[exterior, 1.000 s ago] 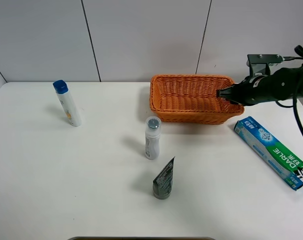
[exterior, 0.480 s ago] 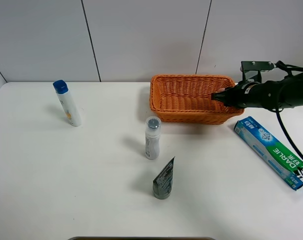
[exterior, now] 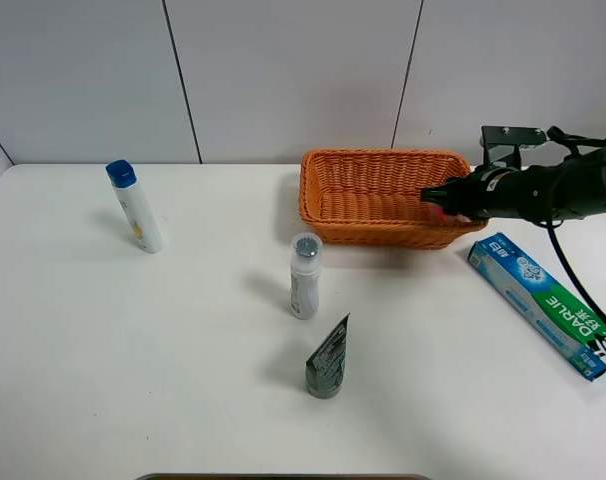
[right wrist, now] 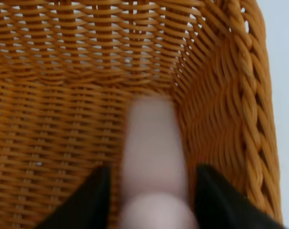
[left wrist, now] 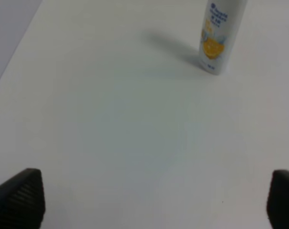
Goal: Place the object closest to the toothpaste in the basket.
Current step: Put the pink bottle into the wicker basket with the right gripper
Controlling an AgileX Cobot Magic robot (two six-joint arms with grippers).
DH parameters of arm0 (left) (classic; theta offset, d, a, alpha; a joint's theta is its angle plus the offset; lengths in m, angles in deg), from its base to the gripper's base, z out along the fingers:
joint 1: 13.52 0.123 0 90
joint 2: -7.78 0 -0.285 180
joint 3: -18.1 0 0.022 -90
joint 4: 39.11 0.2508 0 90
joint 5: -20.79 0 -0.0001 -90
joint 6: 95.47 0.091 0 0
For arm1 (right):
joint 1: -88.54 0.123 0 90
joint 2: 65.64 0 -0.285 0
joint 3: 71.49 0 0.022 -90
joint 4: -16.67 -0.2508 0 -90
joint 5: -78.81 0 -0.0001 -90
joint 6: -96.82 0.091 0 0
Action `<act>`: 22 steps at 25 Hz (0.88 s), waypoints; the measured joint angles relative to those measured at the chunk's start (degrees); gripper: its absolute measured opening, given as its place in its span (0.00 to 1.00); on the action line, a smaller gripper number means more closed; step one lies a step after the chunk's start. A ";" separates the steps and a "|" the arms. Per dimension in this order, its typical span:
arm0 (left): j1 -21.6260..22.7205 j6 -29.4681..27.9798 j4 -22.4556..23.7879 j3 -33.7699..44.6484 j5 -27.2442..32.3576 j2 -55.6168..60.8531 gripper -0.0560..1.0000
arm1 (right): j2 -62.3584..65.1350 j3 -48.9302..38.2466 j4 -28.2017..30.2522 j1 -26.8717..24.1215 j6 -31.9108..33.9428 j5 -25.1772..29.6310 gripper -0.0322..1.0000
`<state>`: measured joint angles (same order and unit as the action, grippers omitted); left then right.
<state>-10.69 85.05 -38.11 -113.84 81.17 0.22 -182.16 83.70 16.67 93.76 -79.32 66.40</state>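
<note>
The toothpaste is a green and white box (exterior: 543,305) lying at the right of the table. The orange wicker basket (exterior: 383,155) stands just left of it. My right gripper (exterior: 433,196) reaches over the basket's right end. In the right wrist view a blurred pink object (right wrist: 151,143) sits between the black fingers (right wrist: 87,200), with a strip of weave showing on each side of it, inside the basket (right wrist: 49,95). A bit of pink (exterior: 441,212) shows under the gripper tip. My left gripper (left wrist: 144,200) is open and empty over bare table.
A white bottle with a blue cap (exterior: 136,207) stands at the far left, also in the left wrist view (left wrist: 221,33). A small white roll-on bottle (exterior: 304,275) and a grey tube (exterior: 328,360) stand mid-table, in front of the basket.
My right gripper has moved slightly left over the basket's right end. A bit of pink now shows beneath its tip that did not show before.
</note>
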 joint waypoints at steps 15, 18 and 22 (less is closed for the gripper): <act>0.00 0.00 0.13 0.00 0.00 0.00 0.94 | 4.41 0.05 0.00 0.37 0.00 4.73 0.72; 0.00 0.00 0.13 0.00 0.00 0.00 0.94 | 9.46 0.05 0.00 0.37 0.00 10.30 0.72; 0.00 0.00 0.08 0.00 0.00 0.00 0.94 | 17.56 0.05 0.00 0.37 0.00 22.30 0.72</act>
<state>-10.69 85.05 -38.03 -113.84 81.17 0.22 -164.60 83.76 16.67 94.13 -79.32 88.69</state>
